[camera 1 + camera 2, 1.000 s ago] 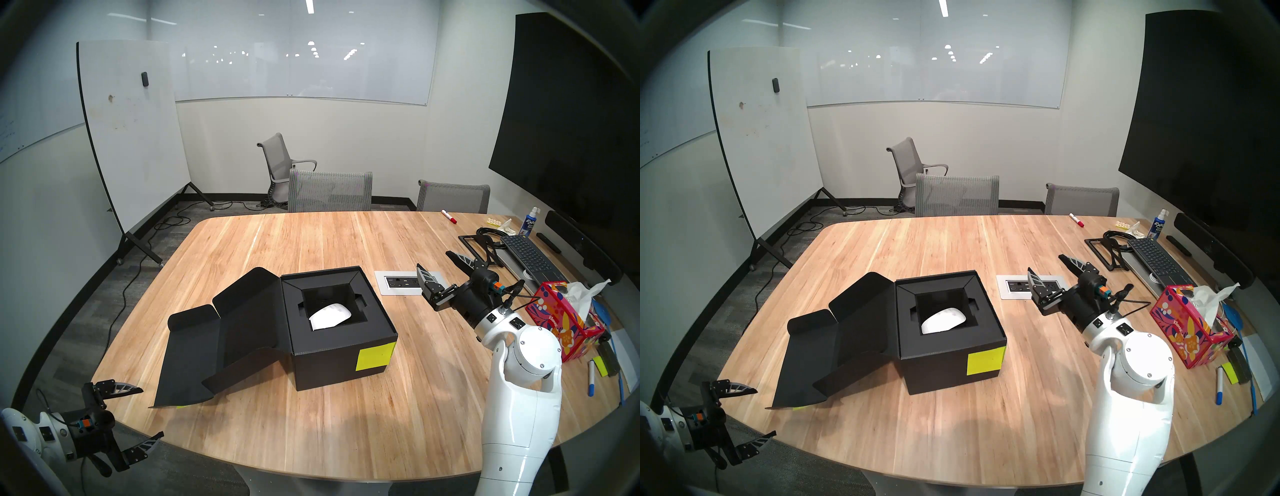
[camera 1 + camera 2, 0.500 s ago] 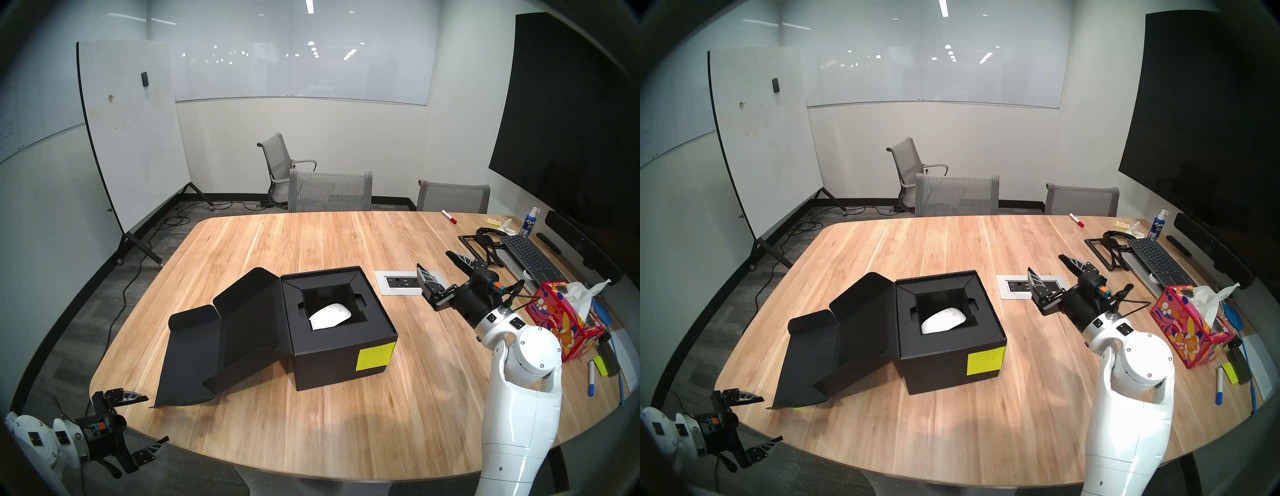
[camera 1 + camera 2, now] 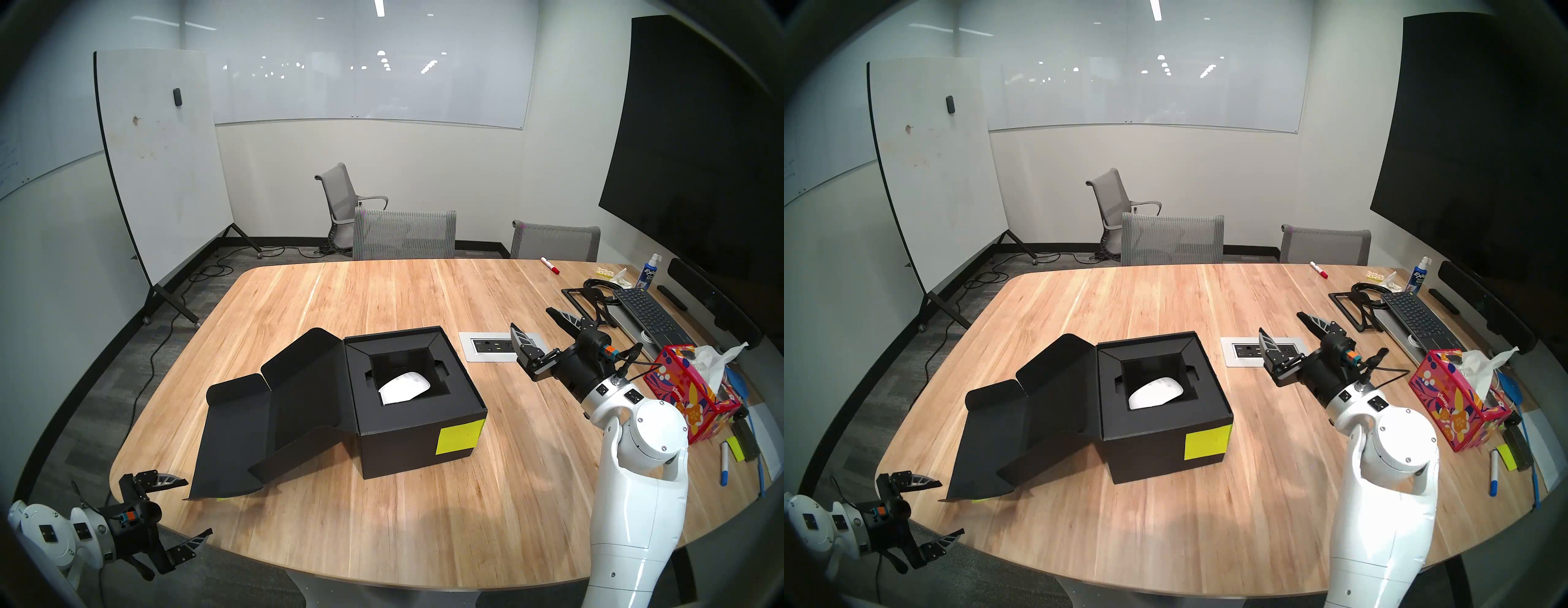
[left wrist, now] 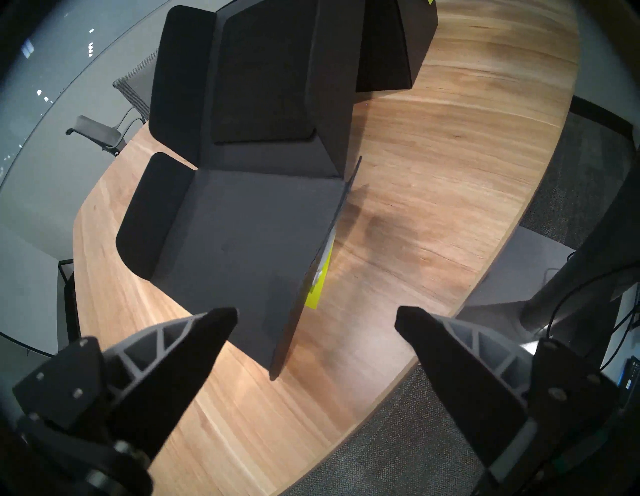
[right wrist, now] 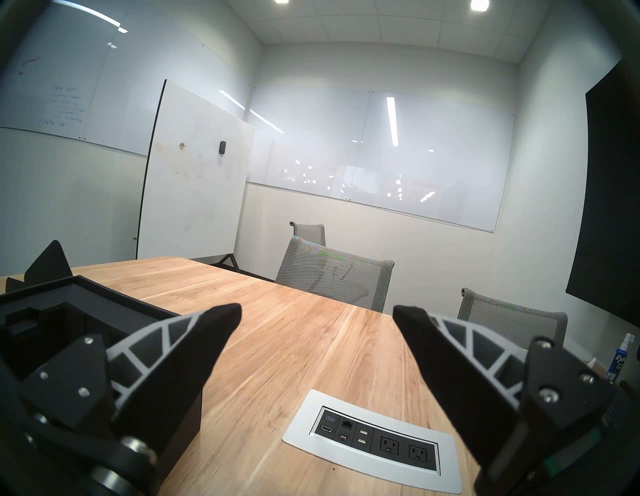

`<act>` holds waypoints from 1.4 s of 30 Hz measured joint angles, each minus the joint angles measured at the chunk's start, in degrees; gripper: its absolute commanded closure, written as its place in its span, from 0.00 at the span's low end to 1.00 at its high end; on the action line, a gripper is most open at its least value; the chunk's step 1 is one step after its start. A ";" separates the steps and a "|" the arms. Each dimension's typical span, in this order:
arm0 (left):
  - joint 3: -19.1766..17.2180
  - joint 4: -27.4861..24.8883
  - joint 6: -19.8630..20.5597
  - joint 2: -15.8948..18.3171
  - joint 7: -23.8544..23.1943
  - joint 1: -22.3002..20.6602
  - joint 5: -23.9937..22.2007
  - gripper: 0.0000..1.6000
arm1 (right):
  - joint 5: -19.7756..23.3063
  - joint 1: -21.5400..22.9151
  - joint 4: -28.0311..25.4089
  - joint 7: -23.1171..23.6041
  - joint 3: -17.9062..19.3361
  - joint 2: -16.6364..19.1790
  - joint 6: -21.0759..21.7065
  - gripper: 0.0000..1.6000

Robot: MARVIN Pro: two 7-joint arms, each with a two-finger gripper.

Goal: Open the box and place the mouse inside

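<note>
The black box (image 3: pixel 394 450) stands open mid-table, with a neon yellow label (image 3: pixel 460 436) on its front. Its flap lid (image 3: pixel 254 433) lies spread out to the left. The white mouse (image 3: pixel 404 387) rests inside the box's recess, as the other head view (image 3: pixel 1156 392) also shows. My left gripper (image 3: pixel 198 506) is open and empty at the table's near-left edge, just short of the lid's near corner (image 4: pixel 277 346). My right gripper (image 3: pixel 530 318) is open and empty, raised to the right of the box above the outlet plate (image 5: pixel 374 440).
A pink patterned tissue box (image 3: pixel 689 390), a keyboard (image 3: pixel 647 316), a laptop stand, markers and a spray bottle crowd the table's right side. Grey chairs (image 3: pixel 405 233) stand at the far edge. A rolling whiteboard (image 3: pixel 161 170) stands off the table at the far left.
My left gripper has moved down a little, near the table edge and the lid's near corner. The right arm, box and mouse have not moved.
</note>
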 measured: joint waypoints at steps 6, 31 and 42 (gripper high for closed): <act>2.19 1.75 0.76 0.60 0.31 -1.45 0.89 0.00 | 0.00 0.00 0.00 0.00 0.00 0.00 0.00 0.00; 4.64 6.88 4.26 2.93 1.40 -8.07 -0.35 1.00 | 0.00 0.00 0.00 0.00 0.00 0.01 0.00 0.00; 3.31 6.34 3.37 3.19 0.14 -7.37 -0.30 1.00 | 0.01 0.00 0.00 0.00 0.00 0.02 0.00 0.00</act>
